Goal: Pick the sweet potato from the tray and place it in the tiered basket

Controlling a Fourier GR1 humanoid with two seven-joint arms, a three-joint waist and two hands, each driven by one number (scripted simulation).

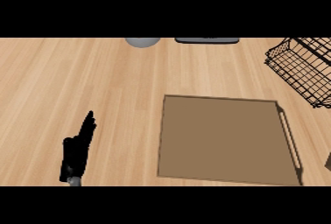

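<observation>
A big wooden counter (77,78) fills the room in front of me. It is light brown with long boards.

A flat brown tray (226,140) lies on the counter near the front edge, a bit toward the right side. It has low walls and a pale handle along its right side. I can see the whole bottom of the tray, and it shows only plain brown. I cannot see the sweet potato in the tray or anywhere else on the counter.

A black wire basket (302,70) stands at the far right corner of the counter. Part of it runs off the right edge of the view, so I cannot tell what is inside. It sits apart from the tray, past the tray's far right corner.

The left hand (79,151) shows near the front edge of the counter, to the left of the tray. It is black. Its fingers are straight and pressed close together, pointing away toward the far edge. It holds nothing and does not touch the tray.

A small brown bit (328,162) peeks in at the right edge, just beside the tray. I cannot tell what it is.

At the far edge sit a grey round thing (142,41) and a dark flat thing (207,40), both partly cut off.
</observation>
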